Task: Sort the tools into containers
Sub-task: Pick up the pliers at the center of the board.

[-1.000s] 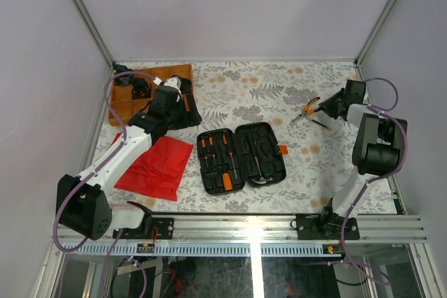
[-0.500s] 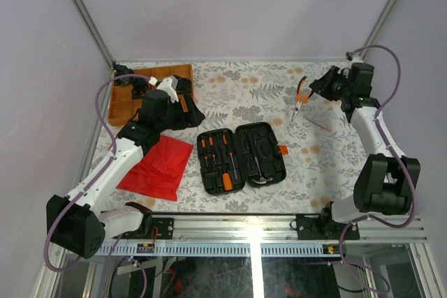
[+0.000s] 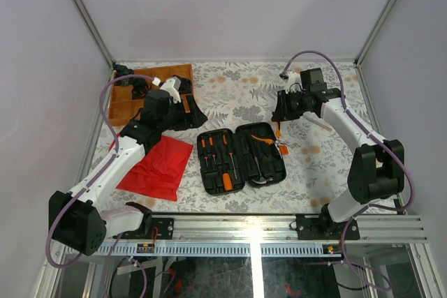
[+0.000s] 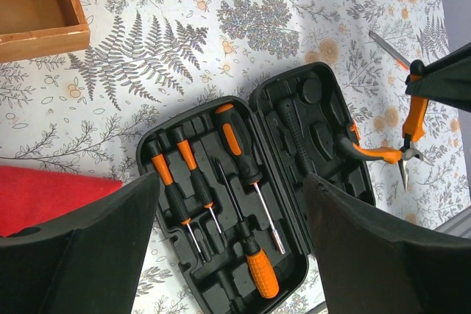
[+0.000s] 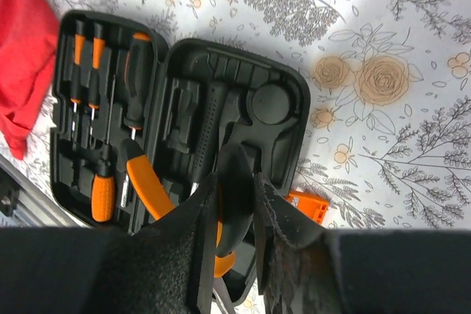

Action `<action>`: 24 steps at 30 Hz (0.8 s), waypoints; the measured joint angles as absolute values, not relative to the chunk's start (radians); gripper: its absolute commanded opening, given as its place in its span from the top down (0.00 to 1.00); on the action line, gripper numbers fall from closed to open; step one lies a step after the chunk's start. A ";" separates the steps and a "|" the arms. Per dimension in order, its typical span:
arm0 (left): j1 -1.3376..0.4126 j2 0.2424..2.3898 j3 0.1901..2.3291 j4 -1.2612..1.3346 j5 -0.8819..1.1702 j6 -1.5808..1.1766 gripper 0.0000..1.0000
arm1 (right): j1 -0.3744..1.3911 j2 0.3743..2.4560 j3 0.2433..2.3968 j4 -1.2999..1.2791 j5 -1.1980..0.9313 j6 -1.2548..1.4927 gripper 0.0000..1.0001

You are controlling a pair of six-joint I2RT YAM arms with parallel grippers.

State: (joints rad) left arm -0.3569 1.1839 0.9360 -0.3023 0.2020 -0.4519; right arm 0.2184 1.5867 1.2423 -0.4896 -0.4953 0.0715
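Floral tabletop, white walls. Right gripper [image 5: 235, 182] clamped on pliers [image 5: 147, 182], open case [image 4: 309, 101] directly beneath. Placing step, looks like. Needs lowering into a right-half slot below, then letting go. Left gripper [image 4: 229, 196] gaping, empty, hovering above case.

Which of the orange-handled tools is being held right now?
The pliers: the right end effector grips them over the open case, while the orange-handled screwdrivers lie slotted in its left half.
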 measured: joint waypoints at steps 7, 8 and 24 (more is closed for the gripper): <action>-0.353 1.192 0.936 -0.302 0.204 -0.452 0.23 | 0.277 1.592 1.197 -0.492 -0.430 0.093 1.00; -0.352 1.193 0.936 -0.302 0.204 -0.452 0.23 | 0.282 1.592 1.179 -0.480 -0.419 0.112 1.00; -0.422 1.210 0.934 -0.283 0.237 -0.450 0.29 | 0.287 1.328 0.802 -0.110 -0.271 0.632 1.00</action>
State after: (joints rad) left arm -0.4217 1.2102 0.9344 -0.2829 0.2371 -0.4503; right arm 0.2871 1.3277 0.8024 -0.1104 -0.2710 0.6323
